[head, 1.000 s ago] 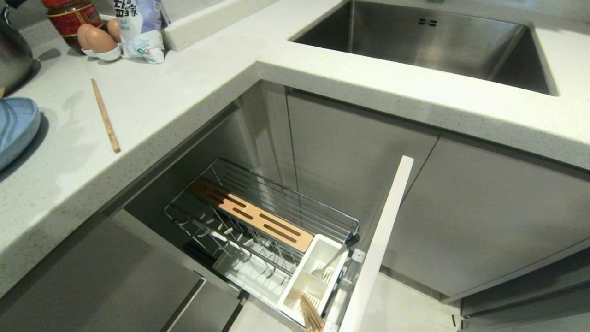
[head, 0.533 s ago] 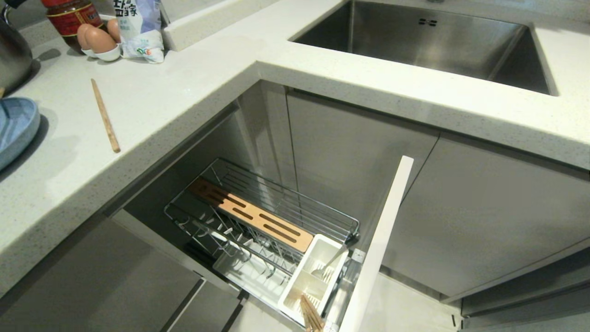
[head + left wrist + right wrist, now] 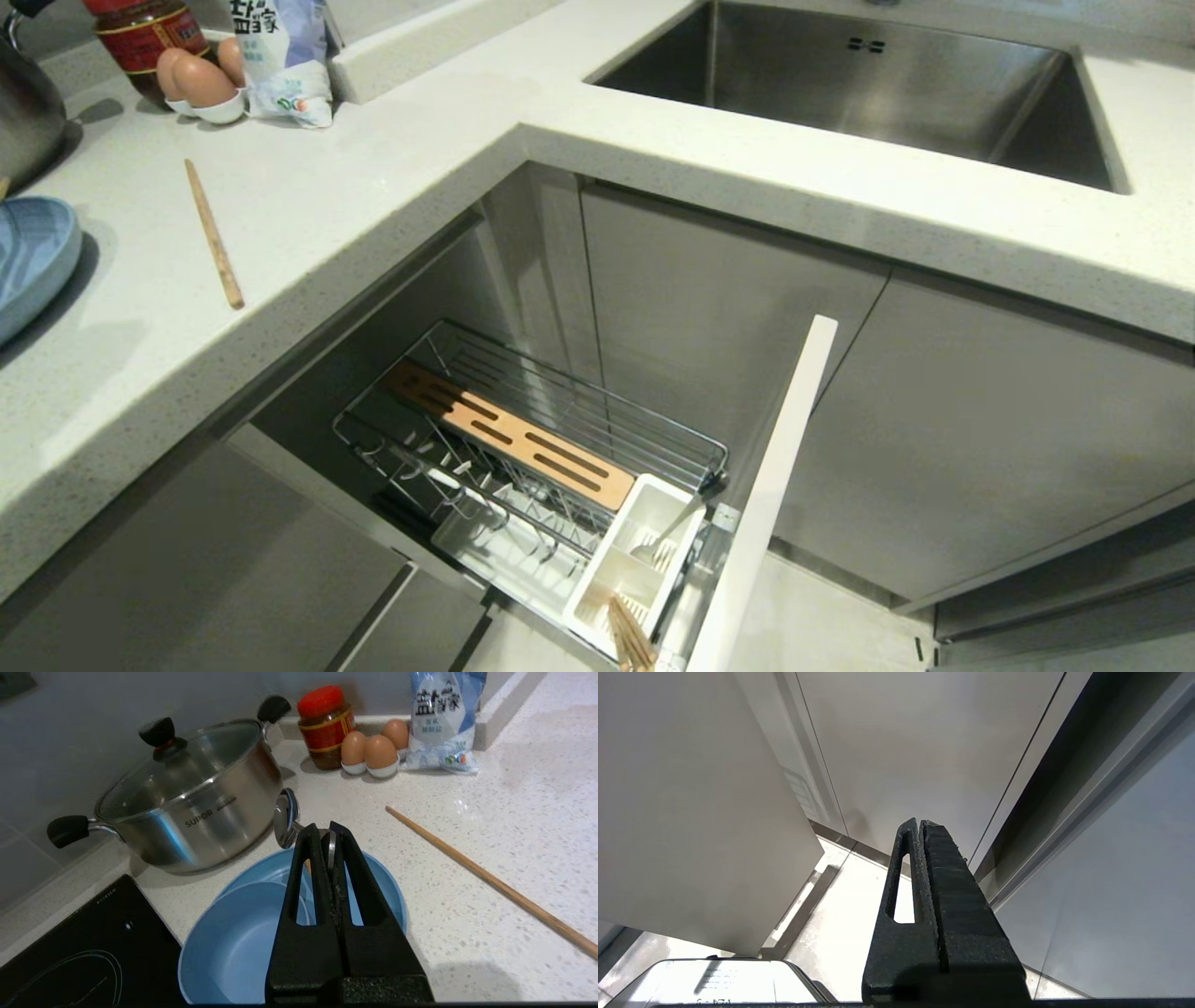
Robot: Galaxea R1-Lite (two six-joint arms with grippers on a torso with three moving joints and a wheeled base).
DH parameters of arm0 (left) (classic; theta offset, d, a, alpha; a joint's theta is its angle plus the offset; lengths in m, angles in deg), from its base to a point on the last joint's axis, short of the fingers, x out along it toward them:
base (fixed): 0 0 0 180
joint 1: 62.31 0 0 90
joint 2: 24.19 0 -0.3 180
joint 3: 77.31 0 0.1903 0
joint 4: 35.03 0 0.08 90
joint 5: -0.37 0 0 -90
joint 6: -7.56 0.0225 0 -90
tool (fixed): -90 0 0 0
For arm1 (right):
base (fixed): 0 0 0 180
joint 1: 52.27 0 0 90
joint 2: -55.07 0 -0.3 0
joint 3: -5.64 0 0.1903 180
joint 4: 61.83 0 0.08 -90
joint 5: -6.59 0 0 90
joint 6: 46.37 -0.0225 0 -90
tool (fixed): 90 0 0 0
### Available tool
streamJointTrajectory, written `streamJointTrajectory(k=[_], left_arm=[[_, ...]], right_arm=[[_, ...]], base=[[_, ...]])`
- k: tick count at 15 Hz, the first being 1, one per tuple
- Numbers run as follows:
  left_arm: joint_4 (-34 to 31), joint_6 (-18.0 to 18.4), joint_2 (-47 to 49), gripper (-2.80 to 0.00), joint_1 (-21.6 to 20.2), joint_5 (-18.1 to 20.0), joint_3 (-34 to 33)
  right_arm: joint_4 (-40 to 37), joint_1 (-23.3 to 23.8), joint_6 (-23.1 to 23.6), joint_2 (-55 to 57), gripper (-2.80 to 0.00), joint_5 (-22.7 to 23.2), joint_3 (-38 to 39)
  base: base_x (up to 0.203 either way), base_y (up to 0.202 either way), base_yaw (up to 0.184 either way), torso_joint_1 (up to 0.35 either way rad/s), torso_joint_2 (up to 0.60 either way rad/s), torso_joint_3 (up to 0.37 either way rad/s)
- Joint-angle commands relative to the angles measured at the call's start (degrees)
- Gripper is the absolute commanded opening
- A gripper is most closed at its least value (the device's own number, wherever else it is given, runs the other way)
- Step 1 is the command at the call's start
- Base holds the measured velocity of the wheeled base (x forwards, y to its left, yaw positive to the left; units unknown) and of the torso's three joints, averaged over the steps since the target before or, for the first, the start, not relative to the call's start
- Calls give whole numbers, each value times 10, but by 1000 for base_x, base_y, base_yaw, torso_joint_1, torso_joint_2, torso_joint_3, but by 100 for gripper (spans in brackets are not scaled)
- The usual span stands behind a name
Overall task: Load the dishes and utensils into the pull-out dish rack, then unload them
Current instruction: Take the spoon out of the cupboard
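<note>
While pinching the spoon (image 3: 286, 820), left end effector (image 3: 328, 833) overhangs the bowl (image 3: 233, 947).

Speckled white stone countertop (image 3: 373, 177) bears, at far left, a steel pot with glass lid (image 3: 187, 798), light-blue round plate (image 3: 383, 891), red-lidded jar (image 3: 140, 33), eggs (image 3: 191, 79), salt bag (image 3: 280, 56); one light-wood chopstick (image 3: 215, 235) lies nearer.

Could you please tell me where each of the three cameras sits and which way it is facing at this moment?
Head view: from the robot's head, looking down at the countertop, sink and pull-out dish rack; no arm shows.
Left wrist view: behind the left gripper, shut on a spoon, above the bowl and plate beside the pot.
Right wrist view: behind the shut right gripper, low, facing cabinet fronts and floor.
Shared by head and left wrist: the chopstick, eggs.
</note>
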Motion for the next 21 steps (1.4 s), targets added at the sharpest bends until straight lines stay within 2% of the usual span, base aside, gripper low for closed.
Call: streamJointTrajectory(k=[1,3,5,8,11,14,21], left_arm=[[68,2,-11,-280,-26,18,-46],[82,3,-19,-280,-35,36,-77],[88,1,-36,-280,-55,77,-108],[143,2,-46,-280,-66,84,-169],[153,-2,-47,-280,-88,109,-193],[181,-3,-43,-280,-88,119,-222],[185,-3,-38,-280,-97,131,-234]], right_arm=[[0,0,0,0,-280,0,0],[0,0,0,0,-280,0,0],[0,0,0,0,-280,0,0],[0,0,0,0,-280,0,0],[0,0,0,0,-280,0,0],[0,0,0,0,-280,0,0],[0,0,0,0,-280,0,0]], base=[[0,0,0,0,0,0],[0,0,0,0,0,0],[0,0,0,0,0,0],[0,0,0,0,0,0],[0,0,0,0,0,0],[0,0,0,0,0,0],[0,0,0,0,0,0]])
